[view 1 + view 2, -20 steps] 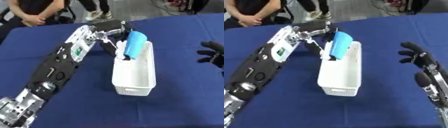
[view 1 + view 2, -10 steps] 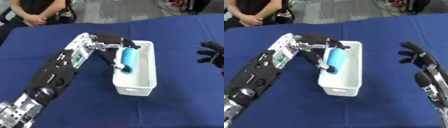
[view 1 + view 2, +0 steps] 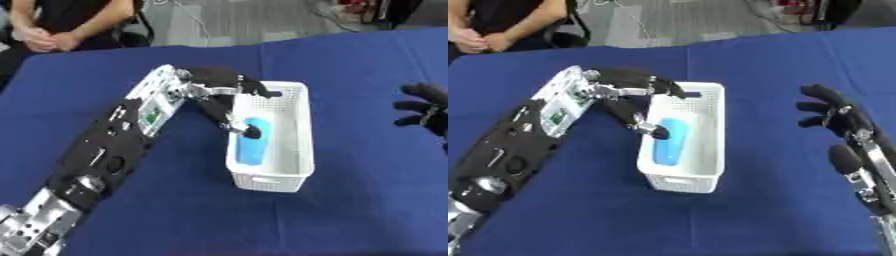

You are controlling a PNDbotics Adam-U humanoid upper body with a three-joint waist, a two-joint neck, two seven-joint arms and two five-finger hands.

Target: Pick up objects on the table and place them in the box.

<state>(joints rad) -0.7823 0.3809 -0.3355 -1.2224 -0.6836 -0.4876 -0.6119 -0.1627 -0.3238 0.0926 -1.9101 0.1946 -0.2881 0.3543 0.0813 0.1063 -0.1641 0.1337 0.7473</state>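
Note:
A blue oblong object (image 3: 253, 146) lies flat on the floor of the white perforated box (image 3: 296, 155) in the middle of the blue table. My left hand (image 3: 224, 89) hovers over the box's far-left rim with its fingers spread; the thumb tip reaches down just above the blue object, and nothing is in the hand. My right hand (image 3: 830, 111) stays at the right edge, well clear of the box, fingers straight and raised.
The blue tablecloth (image 3: 350, 75) covers the whole work area. A seated person with clasped hands (image 3: 48, 39) is beyond the table's far left edge. My left arm (image 3: 114, 145) lies diagonally across the table's left half.
The blue object has gone from my left hand's hold above the box to lying flat inside it. The left hand has opened and lowered toward the box rim. The right hand has stayed put.

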